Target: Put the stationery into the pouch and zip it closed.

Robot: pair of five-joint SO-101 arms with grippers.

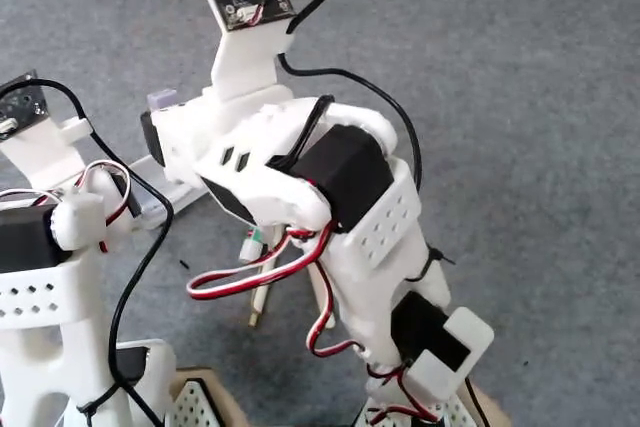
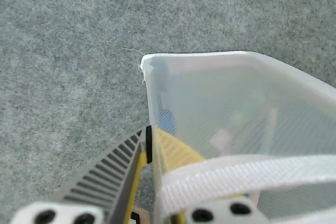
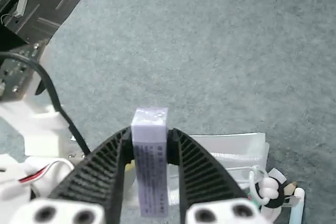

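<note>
Eraser (image 3: 149,182) clamped in right hand (image 3: 149,132), near pouch (image 3: 226,148).

Right arm (image 1: 330,197) stretched over the grey table (image 1: 540,97), lavender block (image 1: 162,99) at its tip. Left arm (image 1: 50,267) just beside. Pencil (image 1: 258,305) lies under the right arm.

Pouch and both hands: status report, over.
Left hand shut on pouch edge. Right hand shut on eraser, upright, near pouch. Pencil on table, not yet in.
</note>
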